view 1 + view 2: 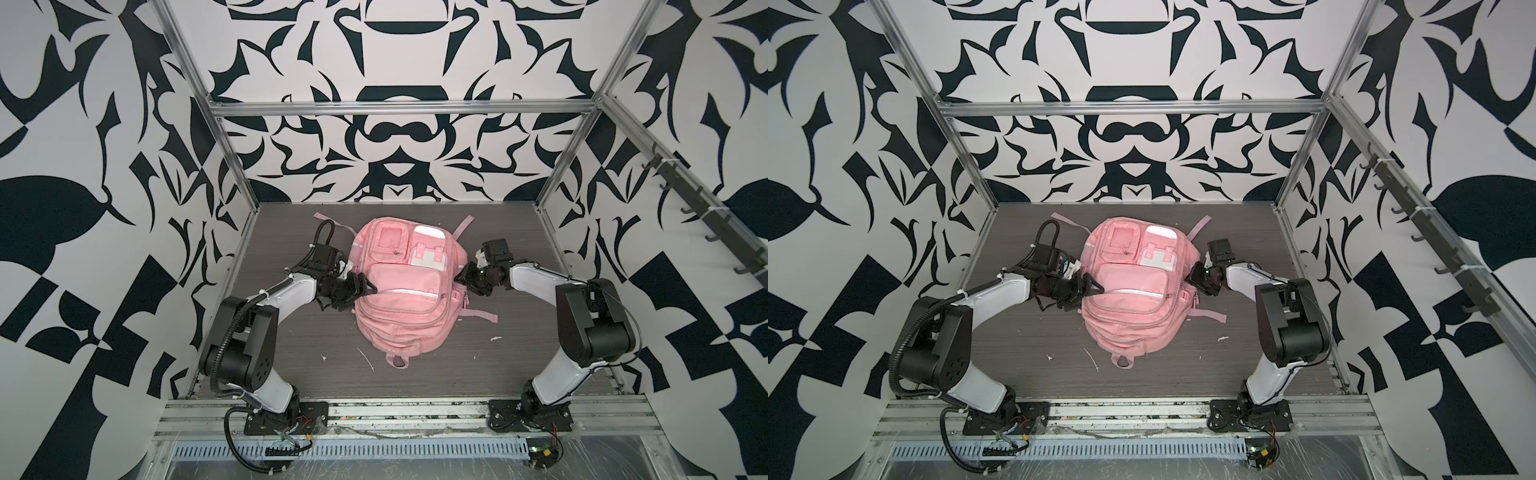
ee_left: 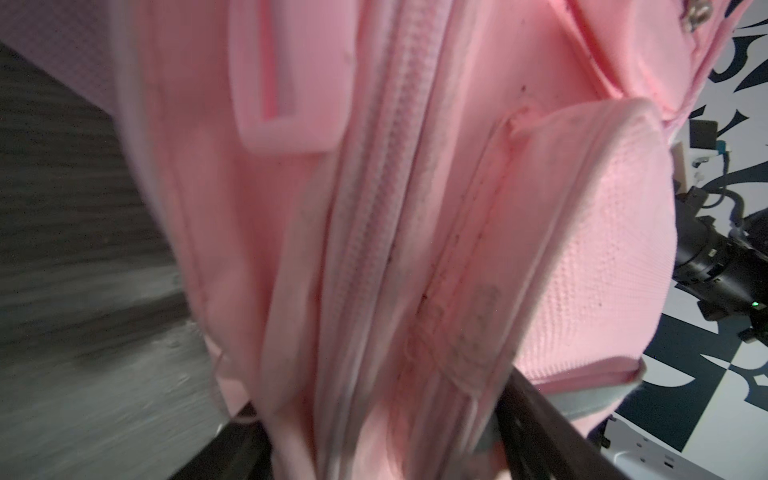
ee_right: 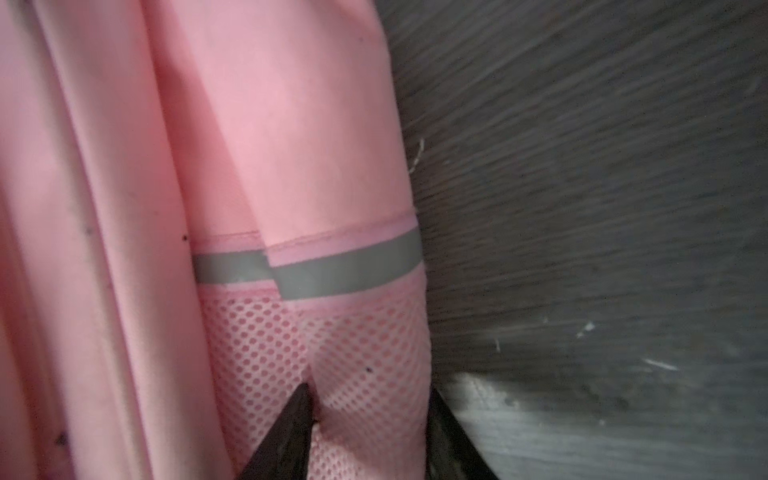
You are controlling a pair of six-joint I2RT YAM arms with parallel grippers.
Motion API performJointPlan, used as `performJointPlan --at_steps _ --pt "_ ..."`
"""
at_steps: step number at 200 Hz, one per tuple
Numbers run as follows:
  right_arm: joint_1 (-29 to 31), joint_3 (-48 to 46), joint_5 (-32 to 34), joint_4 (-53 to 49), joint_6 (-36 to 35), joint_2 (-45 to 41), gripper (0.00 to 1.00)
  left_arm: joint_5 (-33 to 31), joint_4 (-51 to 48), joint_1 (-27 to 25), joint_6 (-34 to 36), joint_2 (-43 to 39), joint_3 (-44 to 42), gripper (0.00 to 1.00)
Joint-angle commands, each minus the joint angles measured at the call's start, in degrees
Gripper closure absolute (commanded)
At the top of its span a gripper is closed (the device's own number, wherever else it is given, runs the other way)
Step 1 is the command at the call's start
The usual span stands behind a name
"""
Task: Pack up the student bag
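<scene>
The student bag (image 1: 399,291) (image 1: 1129,291), a large pink backpack with zip pockets, lies front up in the middle of the dark table in both top views. My left gripper (image 1: 361,289) (image 1: 1094,289) is at its left side. In the left wrist view my left gripper (image 2: 374,415) has bunched pink fabric and a zip of the bag (image 2: 374,208) filling the gap between its two dark fingers. My right gripper (image 1: 463,276) (image 1: 1192,274) is at the bag's right side. In the right wrist view my right gripper (image 3: 370,395) pinches the mesh side pocket (image 3: 332,345) below a grey strip.
Loose pink straps (image 1: 482,316) trail from the bag onto the table (image 1: 291,353). Small white scraps (image 1: 365,359) lie near the front of the bag. Aluminium frame posts (image 1: 232,166) stand at the table's back corners, and a rail of hooks (image 1: 685,195) runs along the right wall.
</scene>
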Motion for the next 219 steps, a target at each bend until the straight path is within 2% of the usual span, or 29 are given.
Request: performJointPlan --at_steps 1,38,59,62,78,89,100,107,111,116,119,134,149,163,179,190,200,219 --pt "-0.02 -1.02 -1.83 0.56 -2.04 -1.63 0.57 0.41 1.48 -2.97 0.05 1.57 0.82 0.23" --pt "-0.16 1.08 -1.83 0.65 -1.9 -0.64 0.56 -0.78 1.62 -5.35 -1.18 0.28 0.21 0.22" --pt "-0.17 2.4 -1.45 -1.46 -2.94 -1.42 0.54 -2.86 -2.65 -5.08 0.55 -2.19 1.4 0.16" --pt "-0.23 2.55 -1.23 -2.02 -3.39 -1.78 0.53 -3.38 -3.63 -4.99 0.99 -2.68 1.76 0.11" --pt "-0.37 2.89 0.71 -5.46 -6.04 -4.73 0.46 -8.49 -9.82 -4.42 4.02 -6.46 3.47 0.0" --pt "-0.7 3.27 2.9 -8.76 -8.82 -7.34 0.39 -13.64 -14.16 -4.08 6.21 -9.96 4.13 0.01" --pt "-1.19 3.66 6.26 -12.33 -11.46 -10.6 0.37 -17.65 -17.8 -3.29 7.53 -14.0 3.87 0.01" --pt "-1.29 4.18 9.54 -15.27 -13.16 -13.04 0.31 -18.79 -19.9 -2.41 8.32 -16.86 3.5 0.0" --pt "-1.38 4.5 11.72 -16.76 -14.15 -14.53 0.21 -19.13 -20.94 -1.82 8.85 -18.8 3.26 0.01" --pt "-1.39 4.92 13.89 -18.41 -15.43 -16.53 0.04 -19.51 -22.39 -1.1 9.58 -20.86 3.14 0.01" --pt "-1.39 4.88 14.98 -19.12 -16.16 -17.92 0.01 -19.82 -23.37 -0.72 10.03 -21.85 3.09 0.01" --pt "-1.48 4.18 20.38 -20.89 -19.37 -24.97 0.0 -22.81 -27.39 0.72 13.1 -27.36 2.92 0.01" --pt "-1.48 1.02 23.37 -19.96 -22.38 -32.91 0.0 -29.61 -28.89 0.9 15.2 -33.75 1.38 0.01" --pt "-1.48 -3.27 27.23 -18.77 -23.2 -40.53 0.0 -37.8 -28.93 1.08 14.88 -39.53 -0.8 0.01" --pt "-1.41 -7.83 35.28 -18.63 -22.17 -47.88 0.01 -51.14 -29.6 1.08 12.29 -45.79 -3.44 0.01" --pt "-1.46 -10.58 40.12 -19.62 -21.48 -51.82 0.0 -56.16 -27.36 1.1 12.06 -50.42 -6.86 0.01" --pt "-1.47 -13.71 43.8 -19.32 -21.18 -54.9 0.01 -57.56 -23.62 1.08 14.06 -54.86 -10.34 0.01" --pt "-1.61 -18.62 50.0 -18.68 -18.64 -59.16 0.01 -54.51 -15.65 1.08 21.09 -62.35 -16.27 0.01"
